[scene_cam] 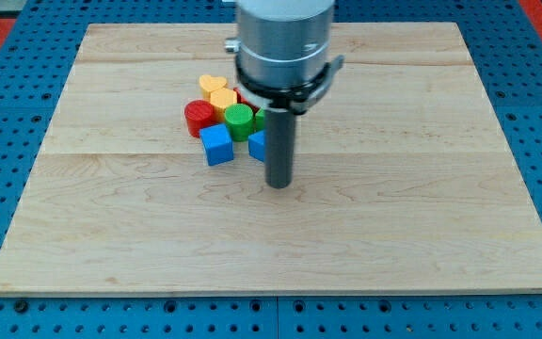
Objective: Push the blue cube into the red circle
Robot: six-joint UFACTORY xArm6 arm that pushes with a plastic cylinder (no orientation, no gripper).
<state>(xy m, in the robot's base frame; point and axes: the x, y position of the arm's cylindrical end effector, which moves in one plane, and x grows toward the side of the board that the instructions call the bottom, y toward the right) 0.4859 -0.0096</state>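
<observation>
A blue cube [216, 145] sits left of the board's middle, just below the red circle [198, 117], a short red cylinder, and seems to touch it. My tip [279, 184] rests on the board to the right of and slightly below the blue cube, with a gap between them. A second blue block [257, 144] lies right beside the rod's left edge, partly hidden by it.
A green cylinder [239, 120] sits between the blue blocks, with yellow blocks [216, 90] above it and a bit of another red block behind. All rest on a wooden board [422, 207] on a blue pegboard table. The arm's grey body [282, 42] hides the board's top middle.
</observation>
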